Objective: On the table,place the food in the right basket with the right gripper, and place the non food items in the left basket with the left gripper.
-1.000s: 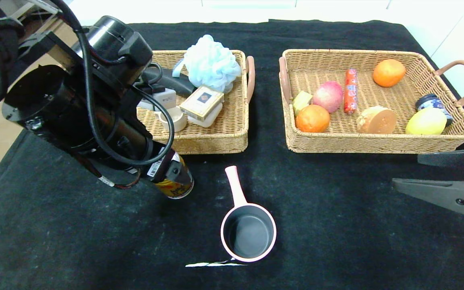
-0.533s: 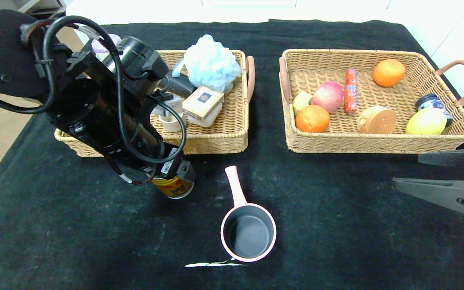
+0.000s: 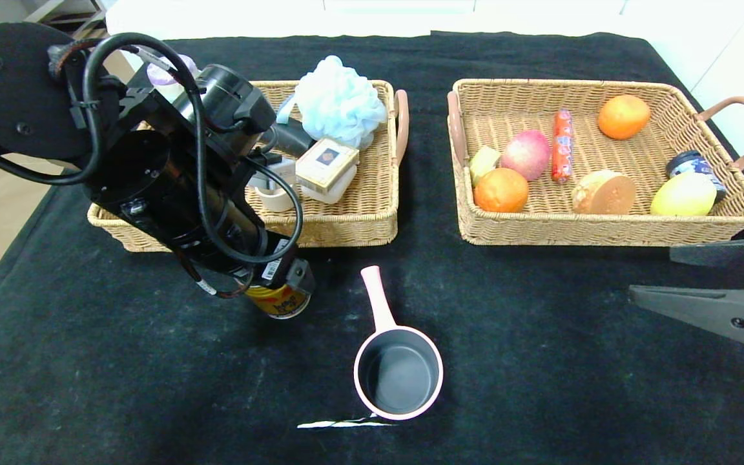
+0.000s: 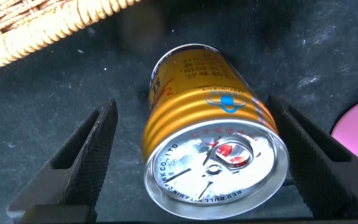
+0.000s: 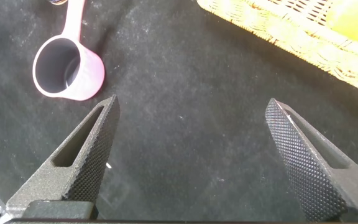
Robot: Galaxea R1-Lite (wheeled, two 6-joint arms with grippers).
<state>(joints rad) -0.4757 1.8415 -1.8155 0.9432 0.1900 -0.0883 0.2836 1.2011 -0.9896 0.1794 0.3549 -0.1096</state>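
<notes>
Black-clothed desk [image 3: 540, 336] bearing two wicker baskets, at 11 and 1 o'clock.
Left hand [image 4: 197, 162] spread, straddling upright gold can [image 4: 213, 155] without touching; right hand [image 5: 191, 162] spread, idle at 3 o'clock; pink saucepan [image 3: 398, 374] at 6 o'clock.

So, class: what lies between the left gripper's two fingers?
The gold can, upright on the table; the left gripper is open around it, shown in the left wrist view.
</notes>
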